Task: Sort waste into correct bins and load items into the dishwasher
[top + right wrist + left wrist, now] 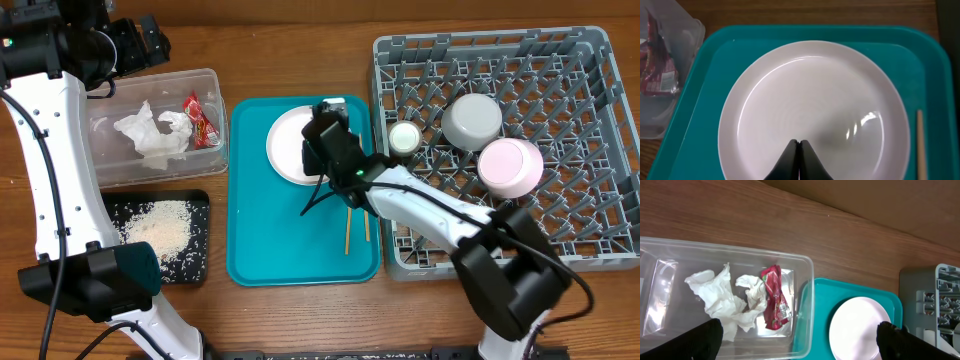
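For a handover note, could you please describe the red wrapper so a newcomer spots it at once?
Find the clear tub left of the teal tray. The wrapper lies inside, at the end nearest that tray, beside crumpled white napkins; it is the only red thing.

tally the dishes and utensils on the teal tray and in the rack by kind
plate: 1
bowls: 2, grey bowl and pink bowl
cup: 1
chopsticks: 2
total: 6
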